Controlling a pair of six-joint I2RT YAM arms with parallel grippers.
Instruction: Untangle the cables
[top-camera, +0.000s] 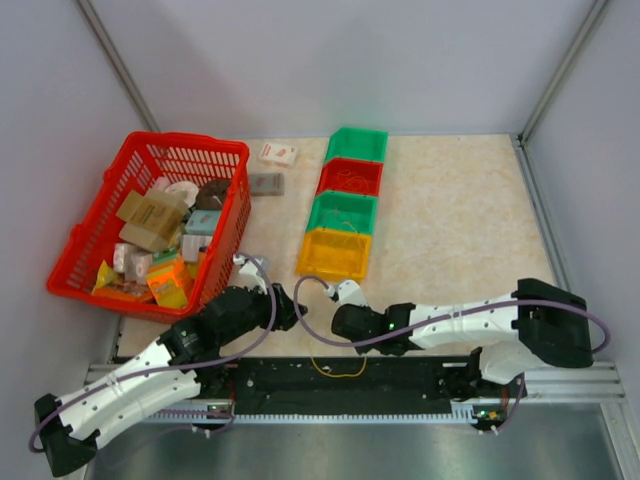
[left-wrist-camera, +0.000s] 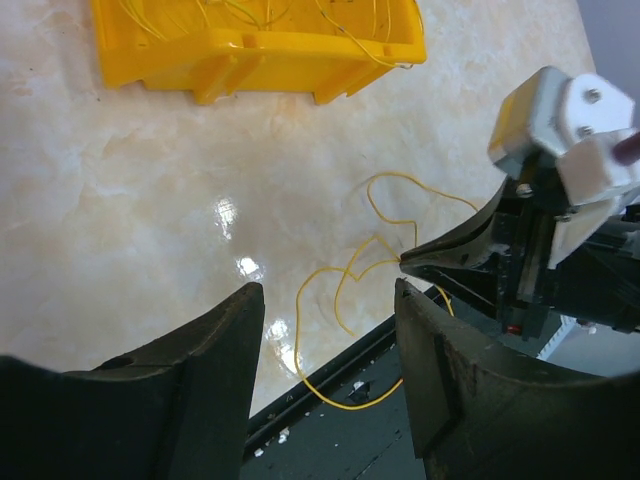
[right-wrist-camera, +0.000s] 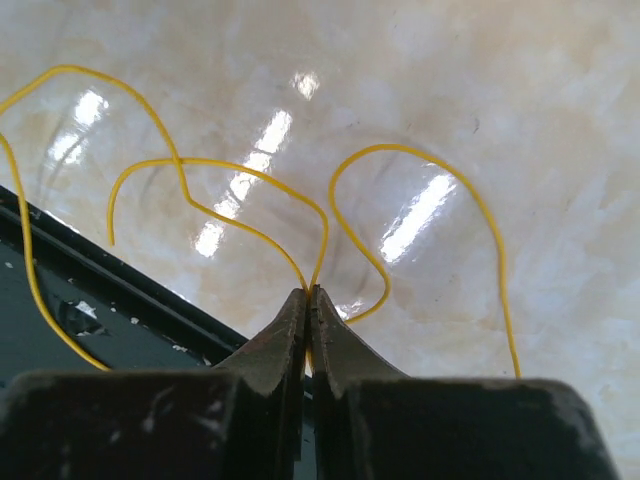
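A thin yellow cable (right-wrist-camera: 250, 170) lies in loose loops on the marble table near its front edge. One loop hangs over the black rail (top-camera: 335, 374). My right gripper (right-wrist-camera: 310, 292) is shut on the cable where two strands meet. In the left wrist view its tip (left-wrist-camera: 408, 262) pinches the same cable (left-wrist-camera: 340, 290). My left gripper (left-wrist-camera: 325, 305) is open and empty, its fingers on either side of the loop and a little above it. In the top view both grippers, the left (top-camera: 290, 310) and the right (top-camera: 327, 322), sit close together.
A row of small bins stands behind: yellow (top-camera: 334, 253) holding thin yellow strands, green (top-camera: 341, 212), red (top-camera: 350, 178), green (top-camera: 357, 145). A red basket (top-camera: 75, 250) full of packets is at the left. Two small boxes (top-camera: 278, 153) lie beside it.
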